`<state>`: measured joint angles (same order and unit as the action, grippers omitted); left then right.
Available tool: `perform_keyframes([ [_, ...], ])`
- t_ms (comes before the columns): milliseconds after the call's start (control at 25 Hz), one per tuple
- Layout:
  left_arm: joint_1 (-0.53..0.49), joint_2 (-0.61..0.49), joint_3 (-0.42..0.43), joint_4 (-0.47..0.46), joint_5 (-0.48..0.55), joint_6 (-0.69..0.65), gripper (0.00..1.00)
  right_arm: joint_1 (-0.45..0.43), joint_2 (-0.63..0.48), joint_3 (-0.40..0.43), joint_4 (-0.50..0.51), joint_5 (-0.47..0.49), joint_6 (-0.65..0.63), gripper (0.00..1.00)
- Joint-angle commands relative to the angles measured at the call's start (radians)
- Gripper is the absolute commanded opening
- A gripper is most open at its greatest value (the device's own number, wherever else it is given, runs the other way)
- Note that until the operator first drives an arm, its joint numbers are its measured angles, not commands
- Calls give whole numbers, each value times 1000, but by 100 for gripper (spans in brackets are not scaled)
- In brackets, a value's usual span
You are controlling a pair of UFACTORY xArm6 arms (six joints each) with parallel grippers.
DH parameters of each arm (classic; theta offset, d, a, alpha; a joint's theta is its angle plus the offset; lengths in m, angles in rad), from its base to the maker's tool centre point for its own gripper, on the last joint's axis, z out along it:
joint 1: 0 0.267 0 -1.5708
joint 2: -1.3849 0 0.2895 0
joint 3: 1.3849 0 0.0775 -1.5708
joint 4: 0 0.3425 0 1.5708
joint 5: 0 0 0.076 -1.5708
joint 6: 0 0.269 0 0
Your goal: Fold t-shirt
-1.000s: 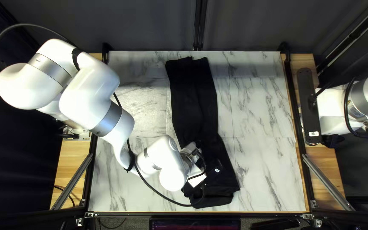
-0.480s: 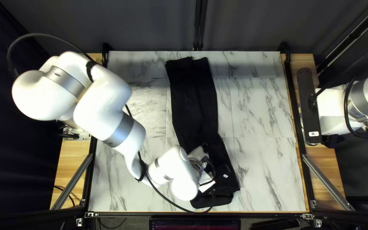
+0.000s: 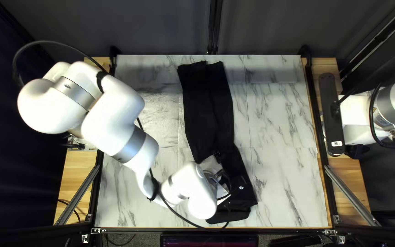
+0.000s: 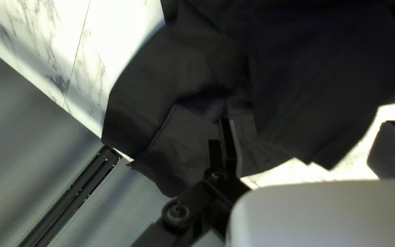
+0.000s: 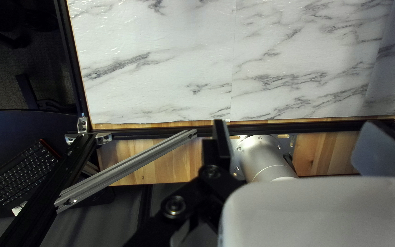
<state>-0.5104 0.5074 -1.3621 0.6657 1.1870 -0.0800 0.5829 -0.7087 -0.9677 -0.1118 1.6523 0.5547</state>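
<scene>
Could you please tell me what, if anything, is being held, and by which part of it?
Nothing is held: the left gripper is open over the black garment, and the right gripper is open too.

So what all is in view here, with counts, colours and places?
Garment: one, black, lengthwise on the tabletop
Tabletop: one, white marble-look, centre
Wooden boards: two sides, tan, flanking the tabletop
Struts: two, grey, near corners
Curtains: count unclear, dark, behind the table
Keyboard: one, black, off the table
Screen: one, dark, past the near edge
Cables: several, black, along the arms
Arms: two, white, left and right
Left jaws: one pair, black, over the garment
Right jaws: one pair, black, at the right edge
</scene>
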Motion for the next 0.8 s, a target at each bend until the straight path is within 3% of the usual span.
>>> perform_keyframes([
  [40,5,-2,3,6,-14,4,100,0,0,0,0,0,0,100],
  [240,13,15,1,10,-35,-1,100,0,0,0,0,0,0,100],
  [480,17,59,-61,1,0,21,100,0,0,0,0,0,0,100],
  [800,37,123,-133,32,-47,40,100,0,0,0,0,0,0,100],
])
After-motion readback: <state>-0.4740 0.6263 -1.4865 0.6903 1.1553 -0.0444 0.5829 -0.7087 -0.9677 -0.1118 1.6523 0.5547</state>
